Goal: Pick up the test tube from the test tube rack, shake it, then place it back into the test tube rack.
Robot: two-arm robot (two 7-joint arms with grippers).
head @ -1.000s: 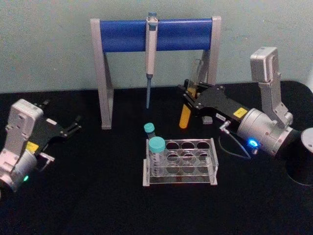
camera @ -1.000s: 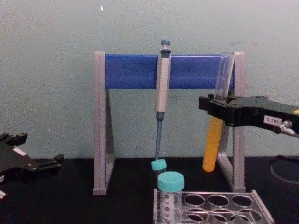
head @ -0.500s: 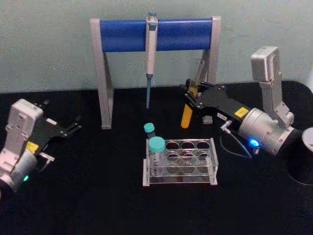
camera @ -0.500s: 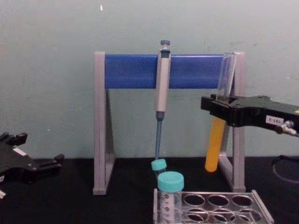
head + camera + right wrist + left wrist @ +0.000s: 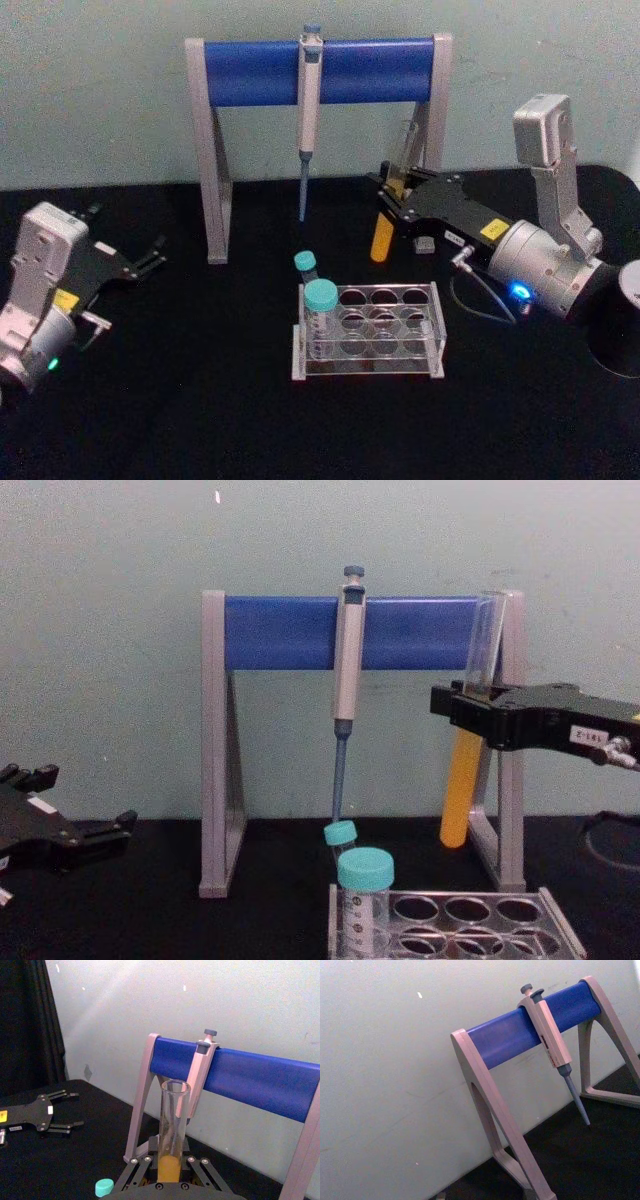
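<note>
The test tube (image 5: 384,215), clear glass with orange-yellow liquid in its lower half, hangs nearly upright in the air behind the test tube rack (image 5: 437,322). My right gripper (image 5: 391,199) is shut on its middle. From the chest the test tube (image 5: 460,790) hangs above and behind the rack (image 5: 561,932), held by the right gripper (image 5: 466,706). In the right wrist view the test tube (image 5: 173,1130) rises from the right gripper (image 5: 168,1174). My left gripper (image 5: 150,258) rests open at the far left, also seen as the left gripper (image 5: 103,831) from the chest.
Two teal-capped vials (image 5: 320,300) (image 5: 305,263) stand at the rack's left end. A blue-and-grey pipette stand (image 5: 260,72) holding a pipette (image 5: 309,115) stands at the back, close behind the tube. A dark round object (image 5: 625,325) sits at the right edge.
My right gripper and the tube have shifted slightly to the right. The left arm has not moved.
</note>
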